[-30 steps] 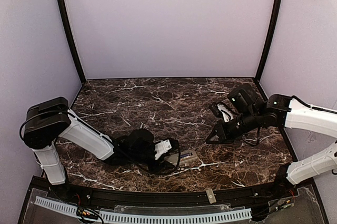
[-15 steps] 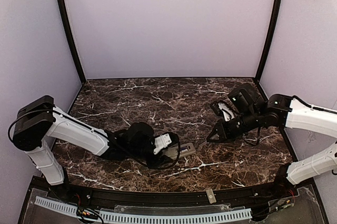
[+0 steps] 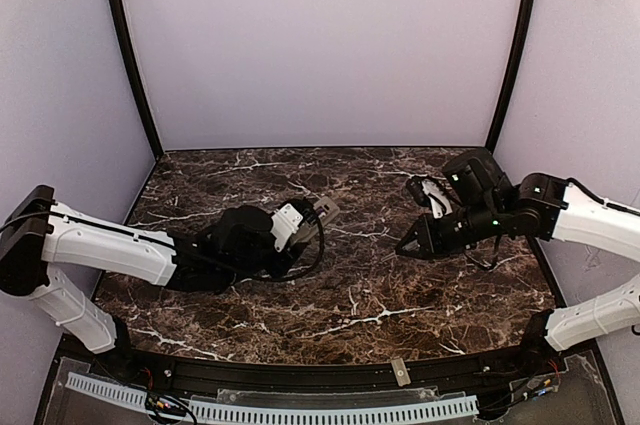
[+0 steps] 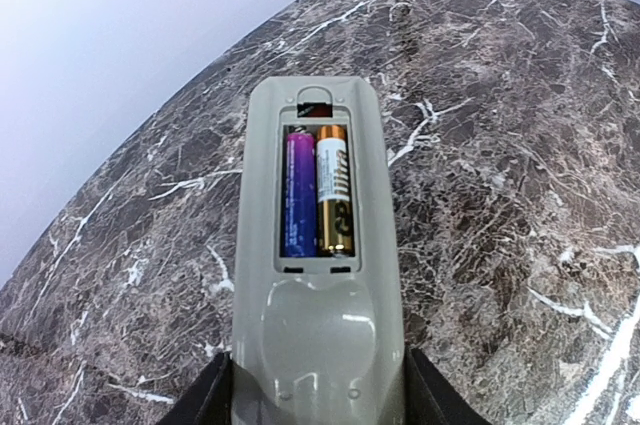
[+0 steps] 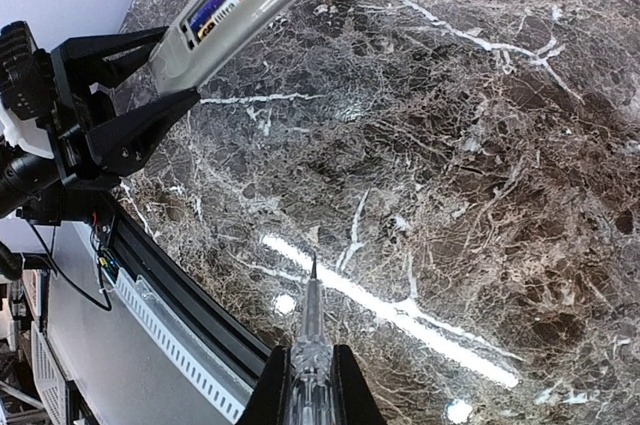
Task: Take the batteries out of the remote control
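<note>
My left gripper (image 3: 303, 221) is shut on the near end of the remote control (image 3: 322, 210) and holds it above the table, left of centre. In the left wrist view the grey-beige back (image 4: 318, 340) faces up between the jaws of the left gripper (image 4: 315, 400). The battery recess is open, with a purple battery (image 4: 298, 195) and a gold battery (image 4: 334, 195) side by side in it. My right gripper (image 3: 412, 244) is shut on a clear pointed tool (image 5: 312, 317) and hangs over the table's right half, apart from the remote (image 5: 228, 3).
A short flat grey cover piece (image 3: 400, 372) lies on the black front rail. The dark marble table (image 3: 350, 295) is walled by lilac panels on three sides. The tool's tip points left and down toward the table.
My left gripper has lifted the remote from the front middle of the table and carried it back and left. My right gripper has shifted slightly back with the tool.
</note>
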`<state>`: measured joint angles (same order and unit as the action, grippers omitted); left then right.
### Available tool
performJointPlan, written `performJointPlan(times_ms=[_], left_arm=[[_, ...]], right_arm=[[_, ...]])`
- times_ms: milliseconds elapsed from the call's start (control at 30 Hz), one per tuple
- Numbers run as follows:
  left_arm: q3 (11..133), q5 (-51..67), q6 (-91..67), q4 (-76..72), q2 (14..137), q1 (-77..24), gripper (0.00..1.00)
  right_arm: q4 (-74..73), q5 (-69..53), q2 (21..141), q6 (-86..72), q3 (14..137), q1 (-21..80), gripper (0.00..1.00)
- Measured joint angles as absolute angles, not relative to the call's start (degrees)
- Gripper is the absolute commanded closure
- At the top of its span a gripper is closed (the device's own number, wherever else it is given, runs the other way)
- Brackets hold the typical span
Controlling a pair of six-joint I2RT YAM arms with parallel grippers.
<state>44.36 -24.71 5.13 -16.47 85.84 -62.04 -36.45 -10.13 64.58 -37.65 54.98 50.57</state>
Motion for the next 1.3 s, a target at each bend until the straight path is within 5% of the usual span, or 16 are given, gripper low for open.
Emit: performJointPlan(times_ms=[633,1067,1300], left_arm=[[52.53,-13.5,4.67,-2.87,84.62,-62.04,1.0],[62.65,-16.71,8.78,13.87,82.39,-62.15,1.0],[57.84,-15.88,14.46,12.16,79.02,-62.17,1.0]], right_arm=[[-35.55,-8.67,63.24,-34.65,55.94,50.48,1.0],[-29.8,-10.61,61.8,-30.48,57.01,48.88,1.0],[-26.59,-13.26,62.04,-30.0,58.26,48.64,1.0]])
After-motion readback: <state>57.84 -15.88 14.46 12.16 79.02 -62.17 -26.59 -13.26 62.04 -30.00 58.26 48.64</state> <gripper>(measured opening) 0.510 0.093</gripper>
